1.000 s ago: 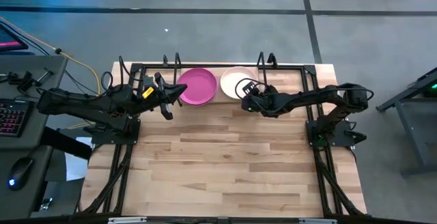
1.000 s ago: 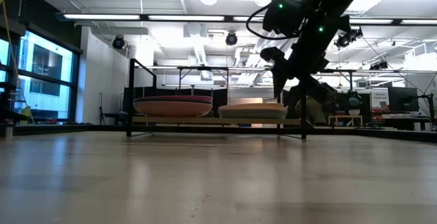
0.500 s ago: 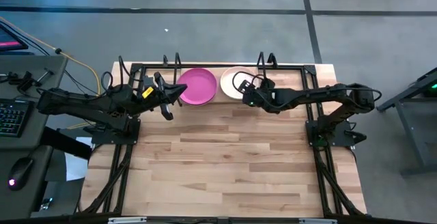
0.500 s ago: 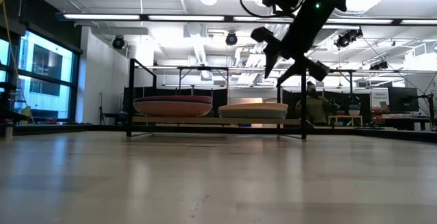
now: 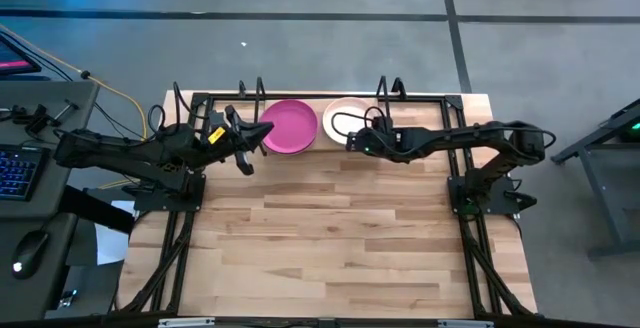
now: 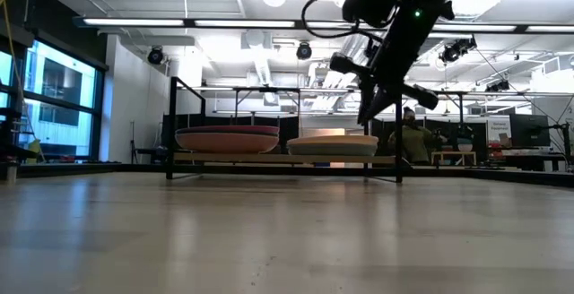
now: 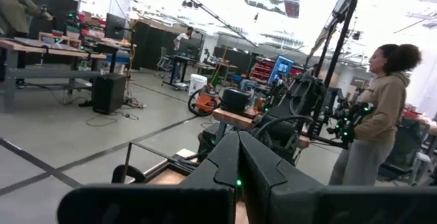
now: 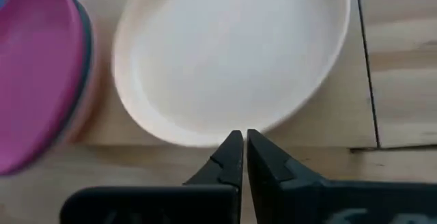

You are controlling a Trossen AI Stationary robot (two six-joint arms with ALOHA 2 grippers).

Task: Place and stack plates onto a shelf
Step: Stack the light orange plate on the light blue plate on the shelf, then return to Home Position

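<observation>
The shelf [image 5: 385, 90] stands at the table's far edge. On its base a magenta plate [image 5: 290, 126] tops a stack of plates [image 6: 229, 138]. Beside it, on the right, lies a cream plate [image 5: 342, 116] [image 8: 232, 53]. My right gripper [image 8: 244, 149] [image 5: 352, 142] is shut, hanging above the cream plate's near rim and clear of it. My left gripper [image 5: 246, 146] [image 7: 237, 157] is shut with nothing in it, just left of the magenta plate, above the table.
A black tubular frame [image 5: 455, 183] runs along the table's sides and back. The wooden tabletop [image 5: 320, 238] stretches toward the near edge. A person [image 7: 379, 121] stands in the room beyond the table. A desk with a keyboard [image 5: 18, 173] is left of the table.
My right gripper has risen from beside the cream plate, drifted a little toward the table's left edge, and shut with nothing in it. The cream plate stays on the shelf where it was.
</observation>
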